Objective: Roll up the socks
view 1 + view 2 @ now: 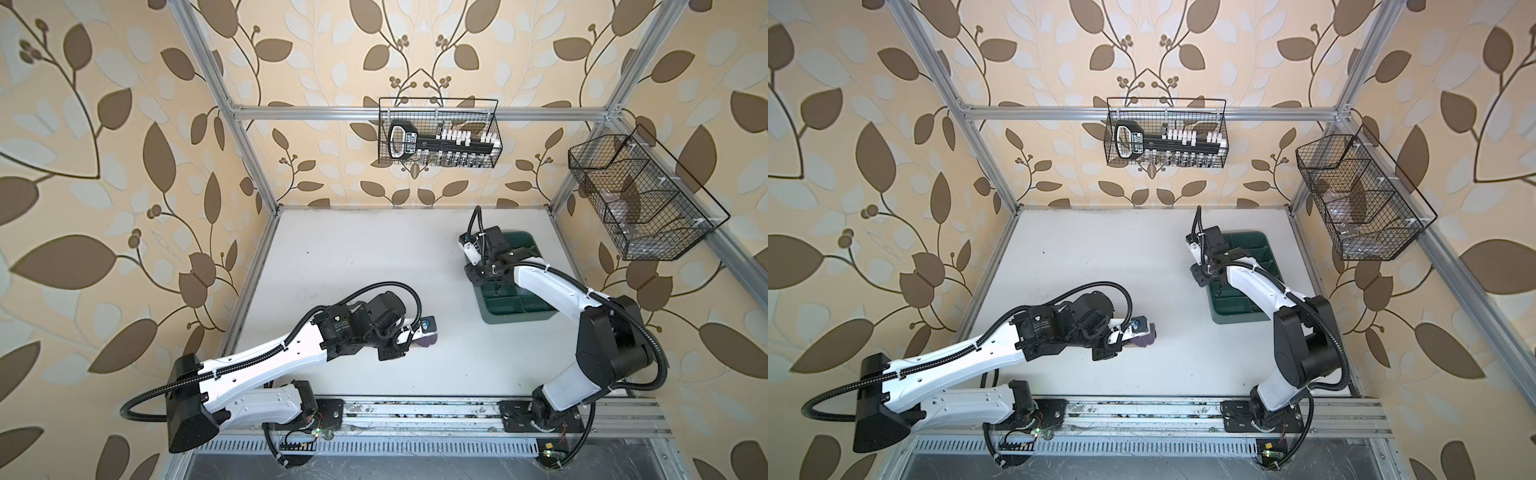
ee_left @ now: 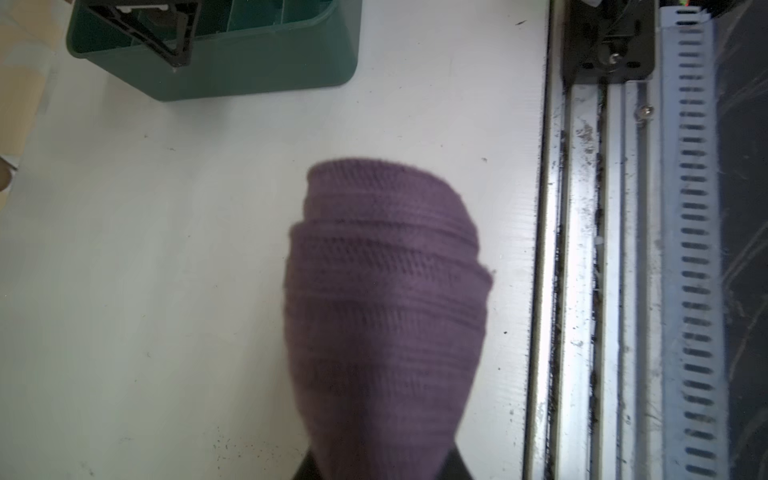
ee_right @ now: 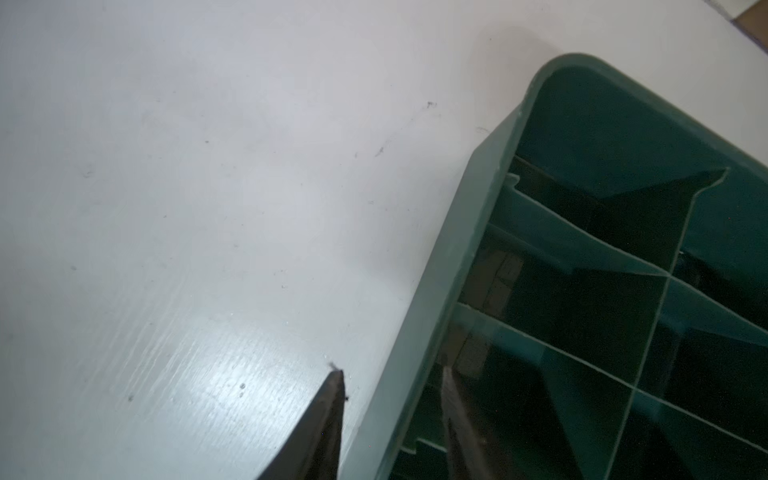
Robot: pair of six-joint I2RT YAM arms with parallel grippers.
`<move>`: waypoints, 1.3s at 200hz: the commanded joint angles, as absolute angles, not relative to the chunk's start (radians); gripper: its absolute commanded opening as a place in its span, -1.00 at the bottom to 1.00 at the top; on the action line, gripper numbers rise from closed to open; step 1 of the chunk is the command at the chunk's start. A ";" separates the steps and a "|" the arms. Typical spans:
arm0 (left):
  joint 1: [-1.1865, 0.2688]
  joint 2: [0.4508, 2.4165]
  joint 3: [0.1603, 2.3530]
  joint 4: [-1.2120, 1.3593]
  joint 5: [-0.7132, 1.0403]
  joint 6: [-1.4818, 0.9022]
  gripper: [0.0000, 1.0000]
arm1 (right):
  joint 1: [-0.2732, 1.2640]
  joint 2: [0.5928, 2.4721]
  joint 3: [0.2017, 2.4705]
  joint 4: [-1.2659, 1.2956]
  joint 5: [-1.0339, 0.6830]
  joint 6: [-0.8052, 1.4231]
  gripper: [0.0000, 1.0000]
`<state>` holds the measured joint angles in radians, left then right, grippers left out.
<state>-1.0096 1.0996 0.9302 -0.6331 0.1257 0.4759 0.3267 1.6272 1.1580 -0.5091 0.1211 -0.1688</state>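
Note:
My left gripper (image 1: 420, 332) is shut on a rolled purple sock (image 1: 428, 340), one of the socks, near the middle of the white table (image 1: 353, 257). In the left wrist view the sock (image 2: 386, 291) is a layered roll sticking out past the dark fingertips (image 2: 457, 465); no other sock shows. My right gripper (image 3: 392, 372) is open and straddles the left wall of a green divided bin (image 3: 478, 208). One finger is over the table and one is inside the bin. From above, the right gripper (image 1: 1201, 275) sits at the bin's (image 1: 1237, 318) left edge.
A wire basket (image 1: 438, 133) of tools hangs on the back wall, and another wire basket (image 1: 640, 195) hangs on the right wall. A metal rail (image 1: 415, 411) carrying both arm bases runs along the table's front edge, close to the held sock in the left wrist view.

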 commanded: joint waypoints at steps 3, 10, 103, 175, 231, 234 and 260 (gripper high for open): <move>-0.995 1.072 0.967 -0.686 0.248 0.441 -1.00 | 0.326 1.653 1.185 -0.485 0.206 -0.132 -0.23; -0.996 1.069 0.961 -0.682 0.247 0.438 -1.00 | 0.325 1.658 1.178 -0.480 0.219 -0.131 -0.23; -0.966 1.065 0.935 -0.635 0.201 0.434 -1.00 | 0.326 1.726 1.126 -0.425 0.192 -0.086 -0.54; -0.956 1.030 0.988 -0.648 -0.013 0.411 -1.00 | 0.465 1.721 1.116 -0.359 0.146 0.089 -1.00; -0.939 0.912 1.000 -0.660 -0.170 0.417 -1.00 | 0.713 1.749 1.164 -0.286 0.320 0.459 -1.00; -0.937 0.907 0.997 -0.660 -0.176 0.417 -1.00 | 0.728 1.755 1.172 -0.289 0.337 0.490 -1.00; -0.921 0.864 0.964 -0.651 -0.260 0.416 -1.00 | 0.866 1.800 1.285 -0.346 0.489 0.701 -1.00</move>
<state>-0.9401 0.9012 0.9657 -0.6636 -0.1429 0.4191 0.7681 1.7615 1.1725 -0.3546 0.3214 0.3977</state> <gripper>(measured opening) 0.186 0.059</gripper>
